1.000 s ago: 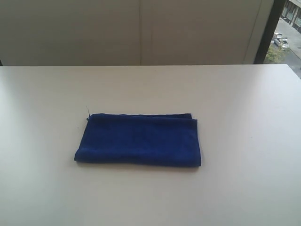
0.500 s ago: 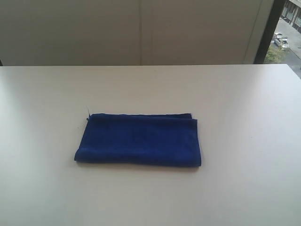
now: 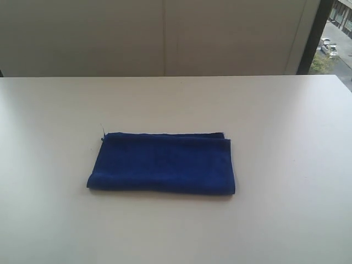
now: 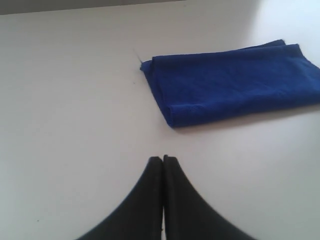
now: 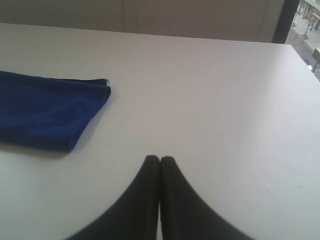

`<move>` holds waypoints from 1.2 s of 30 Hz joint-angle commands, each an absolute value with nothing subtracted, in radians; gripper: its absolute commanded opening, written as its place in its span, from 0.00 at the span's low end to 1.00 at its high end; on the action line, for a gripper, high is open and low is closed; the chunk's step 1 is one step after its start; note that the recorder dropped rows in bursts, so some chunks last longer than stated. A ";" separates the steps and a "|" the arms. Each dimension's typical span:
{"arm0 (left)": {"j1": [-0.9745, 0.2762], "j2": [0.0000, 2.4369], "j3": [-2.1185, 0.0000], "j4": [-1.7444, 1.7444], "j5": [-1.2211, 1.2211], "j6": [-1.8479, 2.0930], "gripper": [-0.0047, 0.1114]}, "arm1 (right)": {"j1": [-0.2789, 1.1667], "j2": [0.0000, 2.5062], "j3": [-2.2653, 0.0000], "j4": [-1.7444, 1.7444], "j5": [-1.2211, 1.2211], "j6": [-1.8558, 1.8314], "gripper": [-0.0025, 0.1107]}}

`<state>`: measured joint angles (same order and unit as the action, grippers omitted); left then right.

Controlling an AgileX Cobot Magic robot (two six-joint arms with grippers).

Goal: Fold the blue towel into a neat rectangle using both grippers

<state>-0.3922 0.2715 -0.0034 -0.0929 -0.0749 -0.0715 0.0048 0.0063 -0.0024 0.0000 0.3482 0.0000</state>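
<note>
The black finger-jawed left hand and right hand are each pressed together and empty, poised over the pale matte tabletop. The deep royal-blue plush microfibre towel lies between them, untouched, folded into a rectangle. The fold appears complete: withdraw without brushing its edges.

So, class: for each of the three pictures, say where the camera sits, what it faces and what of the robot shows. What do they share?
Exterior: above the near side of the table, looking down across it at the blue towel; no robot part shows.
Left wrist: low over the table, facing the towel past the shut left gripper.
Right wrist: likewise, behind the shut right gripper.
Shared: all three show the folded towel lying flat.
</note>
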 commanded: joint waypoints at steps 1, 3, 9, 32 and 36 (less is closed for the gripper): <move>-0.279 0.189 0.000 -0.100 0.000 -0.074 0.04 | 0.009 0.000 0.000 -0.009 0.343 0.000 0.02; -0.197 0.121 0.000 -0.104 0.083 -0.095 0.04 | 0.009 0.000 0.000 -0.009 0.343 0.000 0.02; 0.003 0.000 0.000 -0.102 0.212 -0.113 0.04 | 0.009 0.000 0.000 -0.009 0.343 0.000 0.02; 0.078 0.000 0.000 -0.029 0.203 -0.026 0.04 | 0.009 0.000 0.000 -0.009 0.343 0.000 0.02; 0.079 0.000 0.000 -0.029 0.203 -0.026 0.04 | 0.009 0.000 0.000 -0.009 0.343 0.000 0.02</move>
<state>0.0768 0.0051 -0.0034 -0.0325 0.2080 -0.0261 0.0048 0.0063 -0.0024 0.0000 0.3482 0.0000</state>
